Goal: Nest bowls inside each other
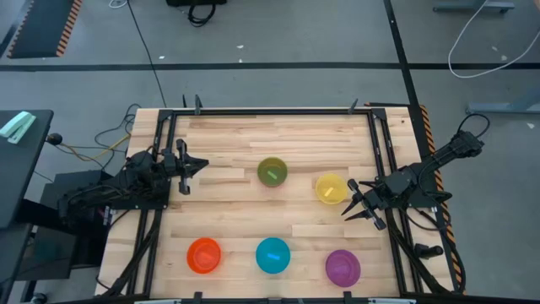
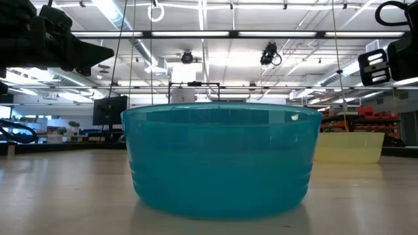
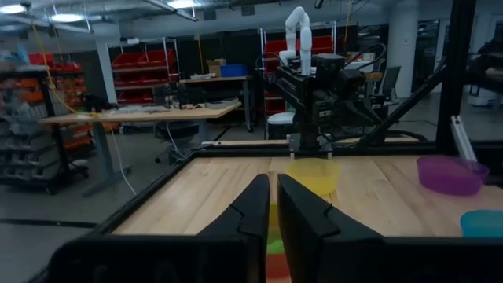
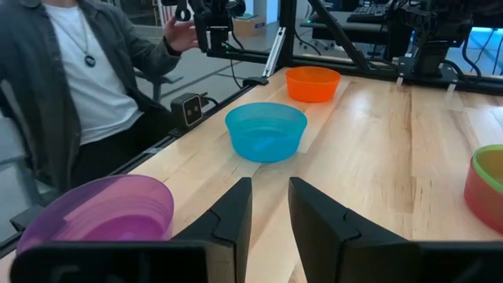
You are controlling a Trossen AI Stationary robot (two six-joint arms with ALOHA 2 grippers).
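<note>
Six bowls stand upright on their bases on the wooden table, the olive green one inside a red one, the others apart from one another. The olive green bowl (image 1: 272,171) and the yellow bowl (image 1: 331,188) are mid-table. The orange bowl (image 1: 203,255), the blue bowl (image 1: 272,255) and the purple bowl (image 1: 343,266) stand along the near edge. My left gripper (image 1: 201,165) is shut and empty at the table's left side, pointing toward the olive green bowl. My right gripper (image 1: 348,201) is open and empty, just to the right of the yellow bowl. In the right wrist view, the purple bowl (image 4: 102,208), the blue bowl (image 4: 266,131) and the orange bowl (image 4: 312,83) lie ahead of it.
A dark metal frame (image 1: 270,111) runs along the table's far edge and down both sides. A person in a grey jacket (image 4: 71,86) sits beside the table's near edge. Bare wood lies between the two rows of bowls (image 1: 253,215).
</note>
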